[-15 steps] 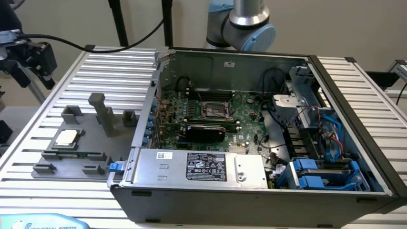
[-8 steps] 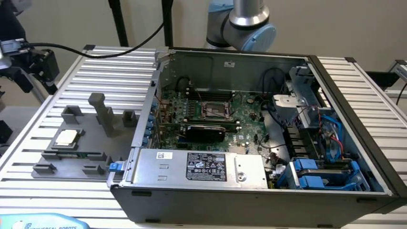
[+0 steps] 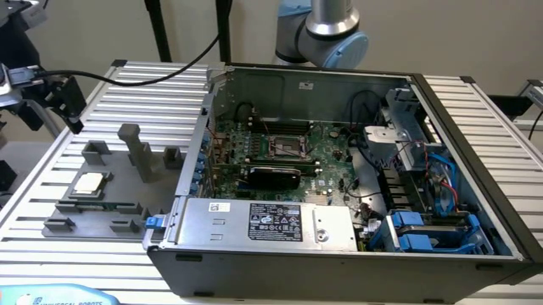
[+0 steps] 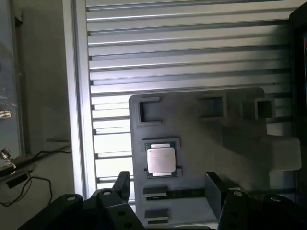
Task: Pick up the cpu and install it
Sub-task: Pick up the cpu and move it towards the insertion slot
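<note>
The cpu (image 3: 89, 183) (image 4: 160, 159), a small square chip with a silvery top, lies flat in a recess of the grey fixture plate (image 3: 102, 213) (image 4: 201, 129) at the exterior view's left. My gripper (image 4: 168, 189) hovers above and short of it, open, its two black fingers (image 4: 122, 184) apart with nothing between them. In the exterior view the gripper (image 3: 60, 98) hangs high over the table's left edge, well clear of the chip. The open computer case (image 3: 475, 210) holds the motherboard (image 3: 327, 162) with its bare socket (image 3: 284, 148).
Grey posts and blocks (image 3: 134, 149) rise from the fixture plate beside the chip. A long green memory stick (image 3: 106, 206) lies in a slot in front of it. The ribbed aluminium table (image 3: 161, 73) carries everything. A black cable (image 3: 161, 73) runs across the back left.
</note>
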`<state>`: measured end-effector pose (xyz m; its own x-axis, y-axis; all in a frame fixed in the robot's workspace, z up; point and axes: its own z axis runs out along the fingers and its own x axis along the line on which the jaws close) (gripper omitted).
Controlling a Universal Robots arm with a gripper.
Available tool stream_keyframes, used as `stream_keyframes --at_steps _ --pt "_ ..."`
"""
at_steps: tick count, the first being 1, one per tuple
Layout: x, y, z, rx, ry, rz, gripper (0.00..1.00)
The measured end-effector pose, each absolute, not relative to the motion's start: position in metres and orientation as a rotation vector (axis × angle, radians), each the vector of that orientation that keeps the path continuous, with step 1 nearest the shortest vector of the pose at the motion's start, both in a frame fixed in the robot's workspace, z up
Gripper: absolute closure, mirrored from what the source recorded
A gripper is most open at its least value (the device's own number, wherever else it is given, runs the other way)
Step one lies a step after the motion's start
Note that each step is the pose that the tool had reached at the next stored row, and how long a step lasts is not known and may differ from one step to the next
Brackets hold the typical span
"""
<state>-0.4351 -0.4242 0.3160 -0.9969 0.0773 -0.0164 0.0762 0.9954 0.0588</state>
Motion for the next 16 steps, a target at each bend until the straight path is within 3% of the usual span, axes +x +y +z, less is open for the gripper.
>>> stream_keyframes --at_steps 16 --pt "-0.429 -0.436 0.287 0.120 3.119 0.091 0.27"
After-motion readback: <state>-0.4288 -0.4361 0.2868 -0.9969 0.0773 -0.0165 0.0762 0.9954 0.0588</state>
